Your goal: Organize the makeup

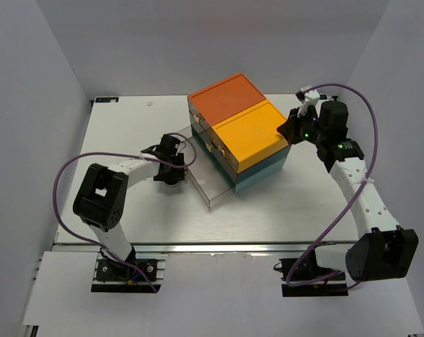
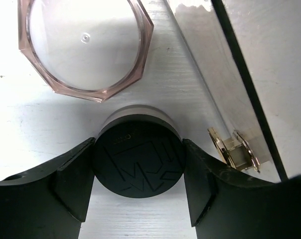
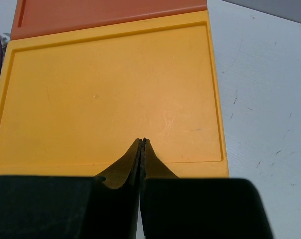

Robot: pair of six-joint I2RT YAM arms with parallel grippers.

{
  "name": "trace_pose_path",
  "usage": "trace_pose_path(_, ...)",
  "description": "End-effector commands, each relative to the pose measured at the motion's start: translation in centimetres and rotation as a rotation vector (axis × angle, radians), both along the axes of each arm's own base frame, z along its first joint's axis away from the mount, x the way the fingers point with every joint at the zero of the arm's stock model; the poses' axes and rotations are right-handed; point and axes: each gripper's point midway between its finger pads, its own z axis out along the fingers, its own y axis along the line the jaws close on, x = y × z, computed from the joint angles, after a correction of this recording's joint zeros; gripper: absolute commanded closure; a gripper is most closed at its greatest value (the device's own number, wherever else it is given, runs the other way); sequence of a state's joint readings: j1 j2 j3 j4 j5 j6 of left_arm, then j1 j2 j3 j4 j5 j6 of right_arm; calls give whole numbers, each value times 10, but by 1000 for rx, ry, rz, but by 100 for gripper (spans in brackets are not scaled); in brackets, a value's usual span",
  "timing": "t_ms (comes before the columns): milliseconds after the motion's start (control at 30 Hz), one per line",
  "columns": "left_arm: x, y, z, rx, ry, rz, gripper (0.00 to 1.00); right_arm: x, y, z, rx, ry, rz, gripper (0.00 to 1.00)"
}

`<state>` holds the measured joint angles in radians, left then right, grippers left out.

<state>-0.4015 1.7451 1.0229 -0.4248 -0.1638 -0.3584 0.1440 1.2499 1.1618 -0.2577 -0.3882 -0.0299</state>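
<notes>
Tabletop of pale white board fills most of the top view. A large drawer box with an orange lid part, a yellow lid part and a teal lower body stands near the middle of the far edge, turned at an angle to it. From the low front of this box a clear plastic drawer sticks out toward the near edge.

The left gripper is low over the tabletop, between the left edge and the clear drawer, just beside the drawer. In the left wrist view its two black fingers are clamped on a round black compact, one finger on each side. The compact has a raised pattern on its lid and stands on the tabletop. Just beyond it is an eight-sided jar of clear pinkish plastic, open side up. I cannot tell if the jar and the compact touch. To the right of the compact a small gold metal latch is seen on the clear wall.

The right gripper hangs over the right rim of the yellow lid part. Its fingers are pressed together with nothing between them.
</notes>
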Motion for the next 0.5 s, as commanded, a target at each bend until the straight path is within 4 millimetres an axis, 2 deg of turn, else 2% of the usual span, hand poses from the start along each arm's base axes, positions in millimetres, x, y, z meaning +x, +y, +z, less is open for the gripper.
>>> trace_pose_path(0,0,4,6,3,-26,36,68,4,-1,16,10,-53,-1,100)
trace_pose_path(100,-11,5,13,-22,-30,55,83,4,-1,15,8,-53,-3,100)
trace_pose_path(133,-13,3,28,-55,-59,58,94,4,-1,15,9,-52,-2,100)
trace_pose_path(167,-17,3,33,-73,-65,65,99,4,-1,15,9,-53,-2,100)
trace_pose_path(300,-17,-14,81,-220,-158,75,100,5,0,14,12,-49,3,100)
trace_pose_path(367,-10,-28,110,-312,-216,57,100,6,2,13,17,-45,8,100)
trace_pose_path(467,6,-49,133,-404,-251,25,100,7,3,11,26,-35,12,100)
